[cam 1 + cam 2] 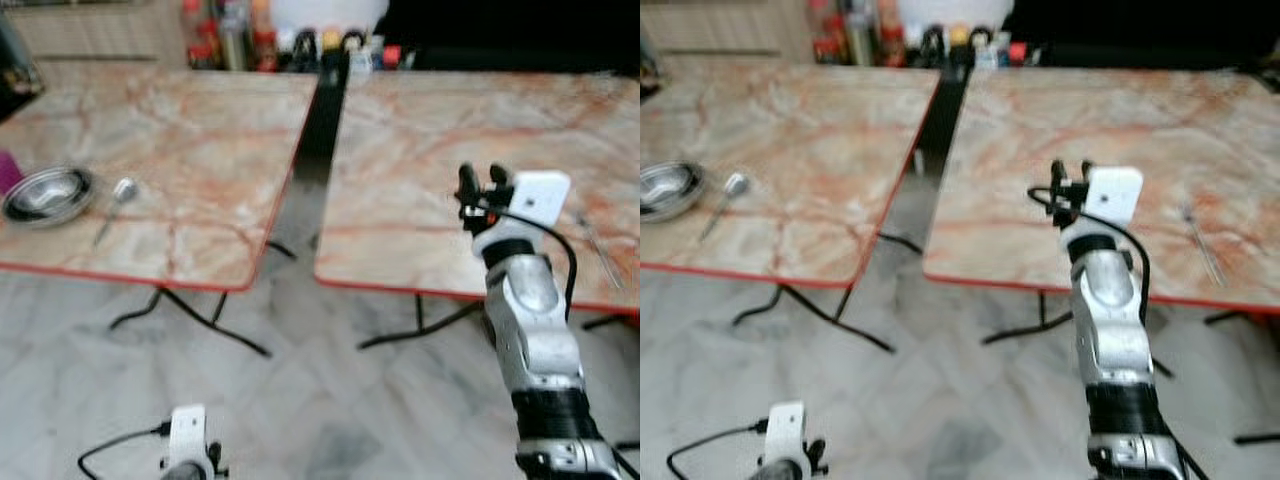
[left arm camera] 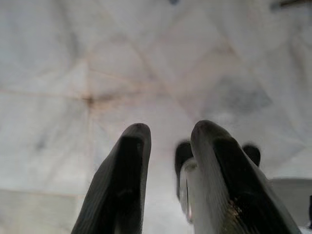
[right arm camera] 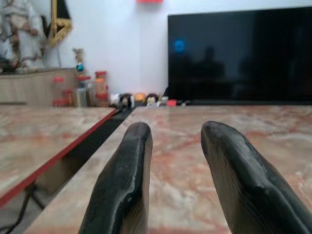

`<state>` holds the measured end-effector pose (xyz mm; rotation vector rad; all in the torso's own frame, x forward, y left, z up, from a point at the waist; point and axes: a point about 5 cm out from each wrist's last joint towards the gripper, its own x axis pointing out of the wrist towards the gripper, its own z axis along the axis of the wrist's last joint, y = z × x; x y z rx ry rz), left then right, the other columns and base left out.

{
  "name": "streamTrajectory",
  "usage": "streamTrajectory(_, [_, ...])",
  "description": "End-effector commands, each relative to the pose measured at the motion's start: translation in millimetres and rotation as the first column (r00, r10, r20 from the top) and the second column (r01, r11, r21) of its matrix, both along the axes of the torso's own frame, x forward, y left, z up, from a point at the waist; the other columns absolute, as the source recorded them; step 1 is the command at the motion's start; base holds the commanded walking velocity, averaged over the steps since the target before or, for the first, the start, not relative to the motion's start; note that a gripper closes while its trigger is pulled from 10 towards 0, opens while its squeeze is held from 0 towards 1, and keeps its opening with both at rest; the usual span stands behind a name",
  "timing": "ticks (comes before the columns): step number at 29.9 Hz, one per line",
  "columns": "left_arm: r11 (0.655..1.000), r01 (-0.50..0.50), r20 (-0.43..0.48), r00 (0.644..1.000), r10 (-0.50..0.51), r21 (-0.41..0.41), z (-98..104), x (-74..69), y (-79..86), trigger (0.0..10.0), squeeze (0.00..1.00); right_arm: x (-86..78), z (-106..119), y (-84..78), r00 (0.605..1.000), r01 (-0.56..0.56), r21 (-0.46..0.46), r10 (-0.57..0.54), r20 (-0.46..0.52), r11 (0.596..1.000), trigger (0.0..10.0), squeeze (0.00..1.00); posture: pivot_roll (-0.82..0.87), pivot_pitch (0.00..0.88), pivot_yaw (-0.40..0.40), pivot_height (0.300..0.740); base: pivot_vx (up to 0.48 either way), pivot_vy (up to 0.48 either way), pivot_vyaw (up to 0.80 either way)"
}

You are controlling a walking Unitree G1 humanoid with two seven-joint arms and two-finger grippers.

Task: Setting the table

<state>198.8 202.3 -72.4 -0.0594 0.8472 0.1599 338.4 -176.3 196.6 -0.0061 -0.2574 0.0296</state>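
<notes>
Spoon (image 1: 118, 203) lies beside bowl (image 1: 46, 193) on left table, far from right pincer (image 1: 483, 185), fingers apart, empty.

Tabletops: two, a left tabletop (image 1: 180, 140) and a right tabletop (image 1: 450, 130)
Bowls: one, the metal bowl (image 1: 47, 194)
Spoons: one, the spoon (image 1: 117, 205)
Jars and bottles (image 1: 290, 40): number unclear, blurred

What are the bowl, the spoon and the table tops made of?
The bowl looks like shiny metal, probably steel: silver-grey with bright reflections. The spoon beside it looks like the same polished metal. The table tops look like marble or a marble-patterned laminate, beige with reddish veins and a red edge; the blur leaves that open.
</notes>
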Motion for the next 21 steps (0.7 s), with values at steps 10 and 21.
streamTrajectory(10, [1.000,-0.020,-0.013,1.000,0.020,0.013,-1.0,-3.7,6.4,10.0,0.00,-1.1,0.4,-3.6,1.000,0.011,-0.007,-0.011,-0.007,1.000,10.0,0.00,-0.06,0.133,0.033,0.740,0.000,-0.291,0.00])
streamTrajectory(21, [0.999,-0.034,-0.012,0.999,0.033,-0.010,-1.0,-3.4,6.8,10.0,0.00,-0.6,-1.5,-6.9,0.999,0.035,0.001,-0.035,-0.016,0.999,10.0,0.00,-0.06,0.135,0.030,0.740,0.000,0.000,0.00])
